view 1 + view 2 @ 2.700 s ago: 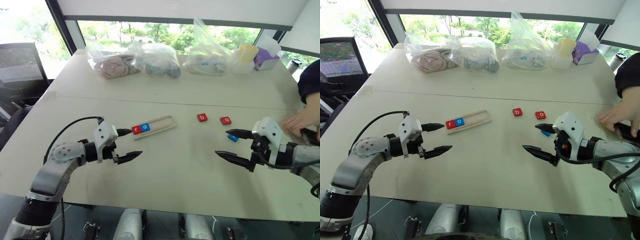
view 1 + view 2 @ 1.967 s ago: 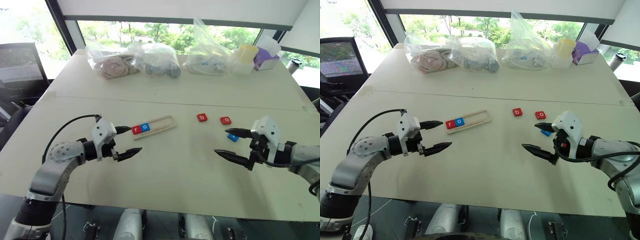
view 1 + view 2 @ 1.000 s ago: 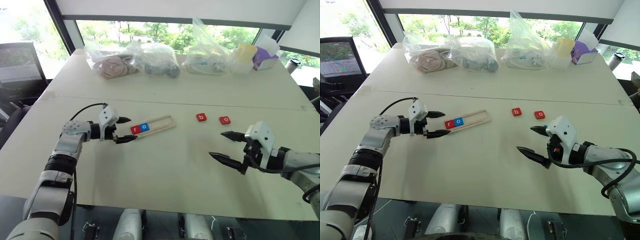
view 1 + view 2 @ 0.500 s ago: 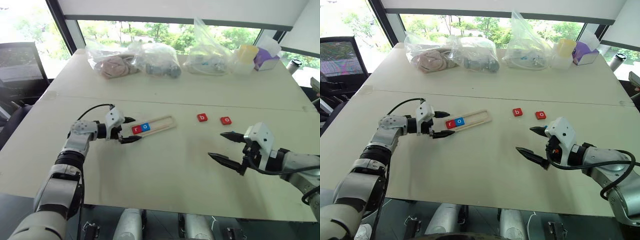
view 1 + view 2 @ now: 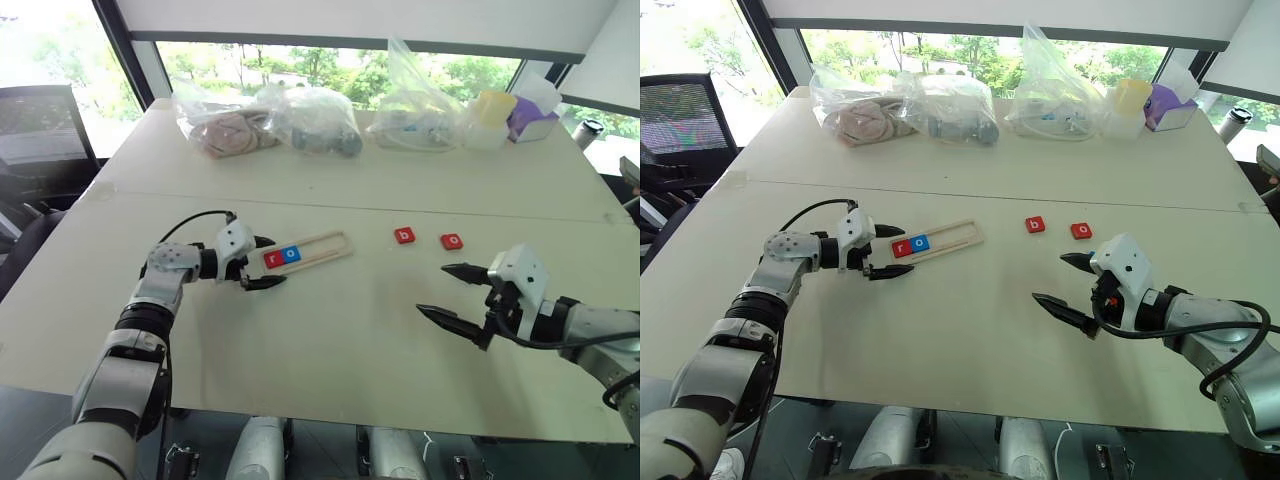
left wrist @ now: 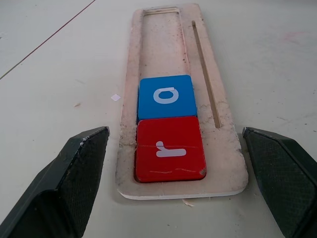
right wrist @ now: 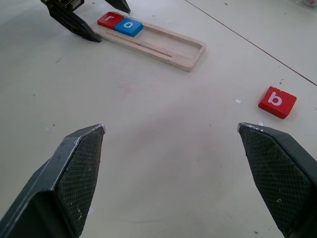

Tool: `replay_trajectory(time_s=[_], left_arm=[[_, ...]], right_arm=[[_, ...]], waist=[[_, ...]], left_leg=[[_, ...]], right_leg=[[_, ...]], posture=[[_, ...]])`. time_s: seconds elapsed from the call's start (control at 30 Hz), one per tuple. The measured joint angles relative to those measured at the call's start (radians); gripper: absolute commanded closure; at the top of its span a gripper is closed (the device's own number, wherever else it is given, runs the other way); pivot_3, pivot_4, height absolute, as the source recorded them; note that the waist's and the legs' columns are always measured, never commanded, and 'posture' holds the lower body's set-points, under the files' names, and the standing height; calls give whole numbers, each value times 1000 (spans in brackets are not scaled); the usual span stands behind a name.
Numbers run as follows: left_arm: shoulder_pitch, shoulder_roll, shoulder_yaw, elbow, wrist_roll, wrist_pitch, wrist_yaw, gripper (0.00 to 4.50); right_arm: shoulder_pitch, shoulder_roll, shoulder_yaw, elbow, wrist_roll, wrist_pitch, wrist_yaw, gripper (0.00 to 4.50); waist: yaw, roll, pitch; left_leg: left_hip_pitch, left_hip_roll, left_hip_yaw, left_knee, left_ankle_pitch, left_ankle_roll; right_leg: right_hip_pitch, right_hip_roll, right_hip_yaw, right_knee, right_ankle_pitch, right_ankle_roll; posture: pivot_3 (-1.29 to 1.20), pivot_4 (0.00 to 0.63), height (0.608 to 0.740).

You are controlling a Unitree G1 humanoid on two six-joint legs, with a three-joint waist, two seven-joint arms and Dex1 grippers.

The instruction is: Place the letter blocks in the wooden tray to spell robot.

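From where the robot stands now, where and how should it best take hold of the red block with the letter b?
Probably from above, pinching two opposite side edges of the red b block. It lies flat on the table, so only its thin sides offer a grip. It has free space all round, apart from the red o block. The open right gripper is nearest.

A pale table [image 5: 340,330] bears the wooden tray [image 5: 318,248], loose letter blocks [image 5: 404,236] and bags [image 5: 320,122].

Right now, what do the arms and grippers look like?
Both arms are silver-grey metal with black joint segments. Each ends in a white wrist housing and two black, pointed, mesh-textured fingers: left gripper, right gripper. A black cable loops over each forearm.
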Motion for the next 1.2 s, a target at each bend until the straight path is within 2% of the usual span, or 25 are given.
replay_trajectory(time_s=[0.07, 0.1, 0.13, 0.4, 0.8, 1.2], left_arm=[[0, -5, 2, 5, -3, 2, -8, 729], [0, -9, 2, 8, -5, 3, -12, 1154], [0, -9, 3, 11, -5, 3, -12, 1391], [4, -11, 1, -2, -4, 13, -27, 1383], [121, -97, -110, -324, -12, 132, -135, 1383], [168, -125, -190, -470, -11, 213, -148, 1383]], right_arm=[[0, 0, 0, 0, 0, 0, 0, 0], [-2, 0, 1, 0, 0, 0, 1, 0], [-3, 0, 1, 0, 0, 0, 1, 0], [-3, -1, 0, 0, 0, 0, 2, 0], [-5, -4, 0, 0, 0, 1, 2, 0], [42, -1, -31, -37, 1, 10, -21, 0]], waist=[[1, 0, 0], [1, 0, 0], [1, 0, 0], [1, 0, -1], [-1, 0, -1], [-1, 0, -1]], left_leg=[[0, 0, 0, 0, 0, 0], [1, 0, 0, 0, 0, 0], [1, 0, 0, 0, 0, 0], [1, 0, 0, 0, 0, 0], [0, 0, -1, 1, 0, 0], [0, 0, -4, 0, 0, 0]], right_leg=[[0, 0, 0, 0, 0, 0], [1, 0, 0, 0, 0, 0], [1, 0, 0, 0, 0, 0], [2, 0, 0, 0, 0, 0], [1, -1, 0, 0, 0, 0], [0, 0, 0, 0, 0, 0]], posture=[[0, 150, 740], [0, 150, 740], [0, 150, 740], [0, 150, 740], [0, 150, 740], [0, 150, 740]])
